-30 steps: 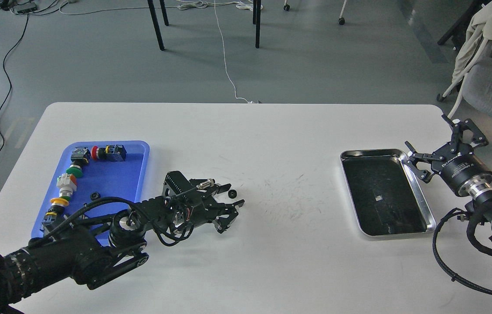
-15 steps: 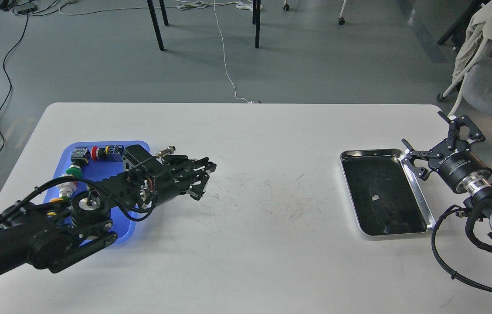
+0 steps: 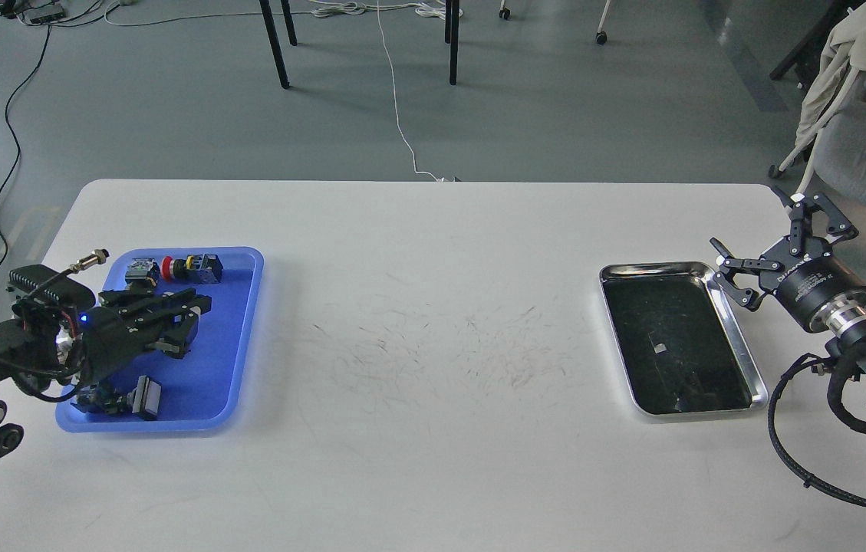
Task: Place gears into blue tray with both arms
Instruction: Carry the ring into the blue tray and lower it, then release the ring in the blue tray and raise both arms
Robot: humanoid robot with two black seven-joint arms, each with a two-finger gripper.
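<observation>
The blue tray [image 3: 227, 337] lies at the table's left side. My left gripper [image 3: 193, 322] hovers over the tray's middle with its dark fingers drawn close together. A gear is held there but is too small and dark to make out between them. No other gear shows, and none lies on the white table [image 3: 433, 368]. My right gripper [image 3: 766, 239] stands open and holds nothing. It is just beyond the right rim of the steel tray [image 3: 655, 266], near the table's right edge.
Colourful push-button switches [image 3: 189, 267] lie along the blue tray's far and left sides, and another part [image 3: 143, 397] sits at its near end. The steel tray holds nothing. Chairs and cables are on the floor beyond the table.
My left gripper closed around the gear lying mid-table, then swung left with it until it came over the blue tray. The right gripper shifted only slightly and stayed open.
</observation>
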